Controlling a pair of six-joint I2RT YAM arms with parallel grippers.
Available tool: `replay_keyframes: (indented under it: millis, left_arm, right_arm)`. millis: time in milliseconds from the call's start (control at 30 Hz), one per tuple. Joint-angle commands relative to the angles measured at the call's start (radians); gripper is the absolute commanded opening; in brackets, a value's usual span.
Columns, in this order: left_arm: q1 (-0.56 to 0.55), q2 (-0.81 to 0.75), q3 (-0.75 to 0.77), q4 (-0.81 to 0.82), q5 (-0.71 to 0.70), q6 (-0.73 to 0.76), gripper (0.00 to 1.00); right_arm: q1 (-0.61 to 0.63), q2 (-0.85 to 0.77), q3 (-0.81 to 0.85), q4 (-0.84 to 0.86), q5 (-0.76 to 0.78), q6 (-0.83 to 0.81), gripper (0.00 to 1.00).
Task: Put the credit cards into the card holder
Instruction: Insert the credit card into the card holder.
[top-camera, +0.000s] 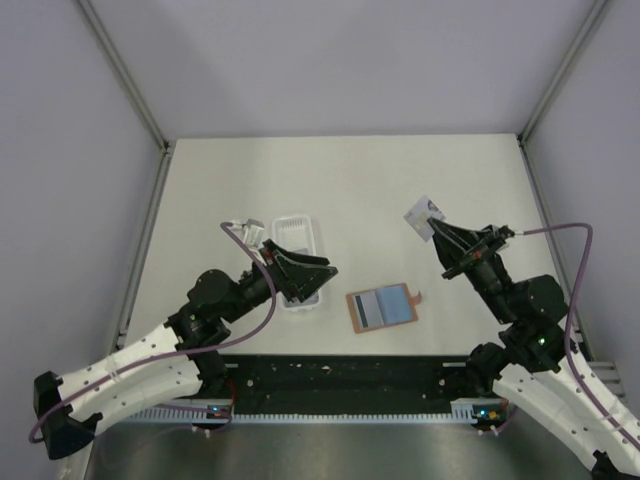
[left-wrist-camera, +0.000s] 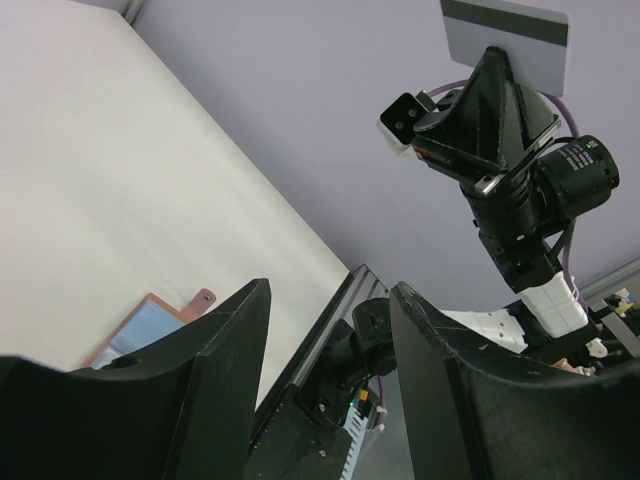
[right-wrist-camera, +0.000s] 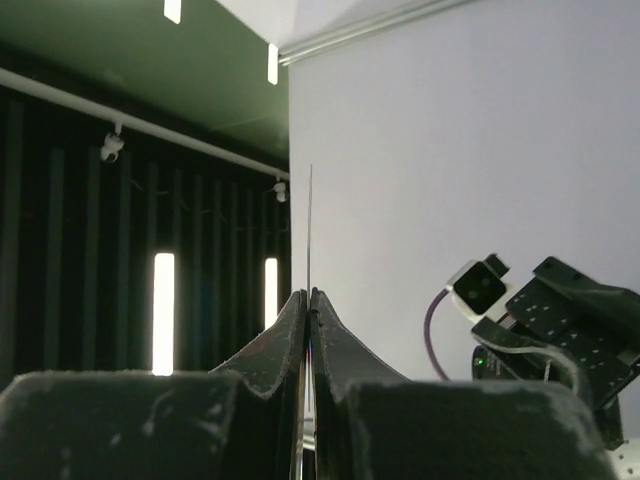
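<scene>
Top view of a pale bench (top-camera: 350, 180) with two robot arms. The right pincer (top-camera: 432, 228) is clamped on one credit card (top-camera: 423, 214), held in the air at about 3 o'clock from the bench's middle. The card holder (top-camera: 381, 307) lies open and flat near 6 o'clock, toward 8 o'clock from the raised card and well apart from it. The left pincer (top-camera: 305, 272) hangs with its fingers apart and nothing between them, over a white tray (top-camera: 296, 228) at about 9 o'clock.

The step in hand looks like carrying the card to the holder. To do it well, the card likely needs tilting almost flat, its free edge lined up with a pocket mouth, then a slow slide in. The left pincer could pin the holder so it does not skid.

The card is thin, grey, with a dark stripe along one long edge. The holder is orange-brown with a small tab and a pale blue-grey inside.
</scene>
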Motion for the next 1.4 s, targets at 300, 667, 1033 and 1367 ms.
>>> replay_keyframes:
  millis: [300,667,1033,1367]
  left_arm:
    - [-0.001,-0.044,-0.023,0.011,-0.015,-0.007,0.57]
    - [-0.001,-0.044,-0.013,-0.044,-0.055,-0.001,0.56]
    - [-0.004,0.136,0.106,-0.259,-0.130,0.037,0.56]
    - [-0.027,0.267,0.101,-0.175,-0.125,0.063,0.55]
  right_arm:
    - [0.000,0.001,0.030,0.149,-0.029,0.219,0.00]
    - [0.000,0.050,0.102,-0.322,0.181,-0.800,0.00]
    - [-0.003,0.335,0.226,-0.695,0.162,-1.435,0.00]
    - [-0.002,0.605,0.466,-1.112,-0.055,-1.587,0.00]
